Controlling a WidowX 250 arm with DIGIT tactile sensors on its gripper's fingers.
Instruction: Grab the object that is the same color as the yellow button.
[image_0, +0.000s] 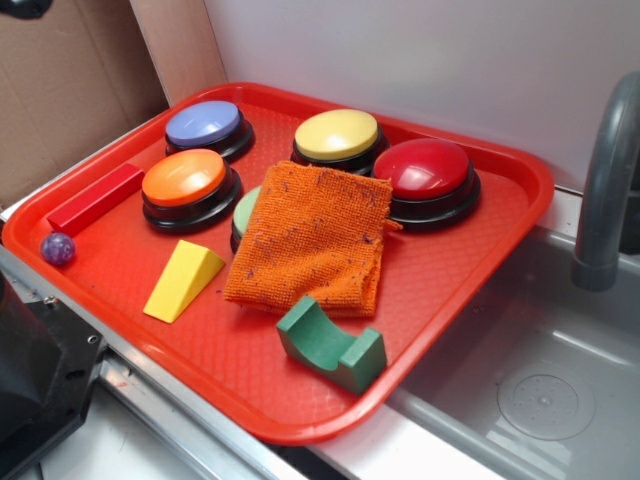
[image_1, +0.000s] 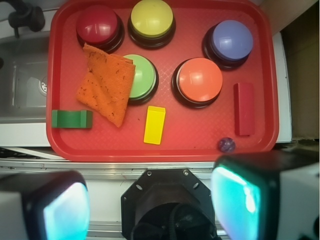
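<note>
red tray by sink, yellow wedge below yellow button, end effector fingers apart, empty

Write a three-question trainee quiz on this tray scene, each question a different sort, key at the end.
1. True or false: the orange cloth partly covers the green button.
2. Multiple choice: which piece matches the yellow button in color? A. the wedge B. the arch block C. the bar
3. Fill in: the small purple ball lies on the red tray nearest the ____ bar.

Key: 1 true; 2 A; 3 red. The pincer's fingers sit wide apart at the wrist view's bottom, holding nothing.
</note>
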